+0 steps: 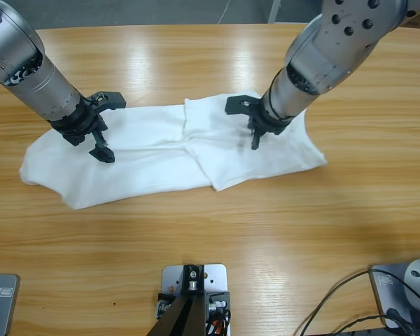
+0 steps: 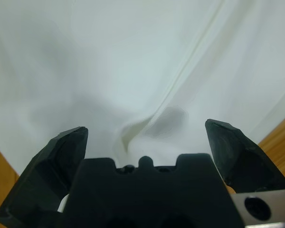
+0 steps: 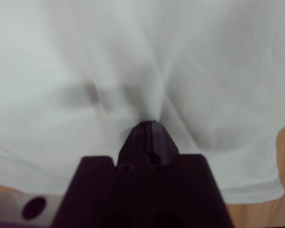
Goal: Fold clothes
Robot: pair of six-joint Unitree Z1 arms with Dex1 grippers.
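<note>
White T-shirt (image 1: 161,150): lies crumpled and partly folded across the middle of the wooden table (image 1: 210,231), nearer its far edge. Left gripper (image 1: 105,126): over the shirt's left end, jaws spread wide, cloth between them unpinched. Right gripper (image 1: 252,122): on the shirt's right half, jaws pressed together, pinching a puckered fold of cloth.

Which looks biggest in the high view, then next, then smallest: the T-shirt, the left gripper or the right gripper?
1. T-shirt, biggest by far, spread across the table.
2. and 3. Left gripper and right gripper: too alike to rank, though the left's open jaws spread wider.
</note>
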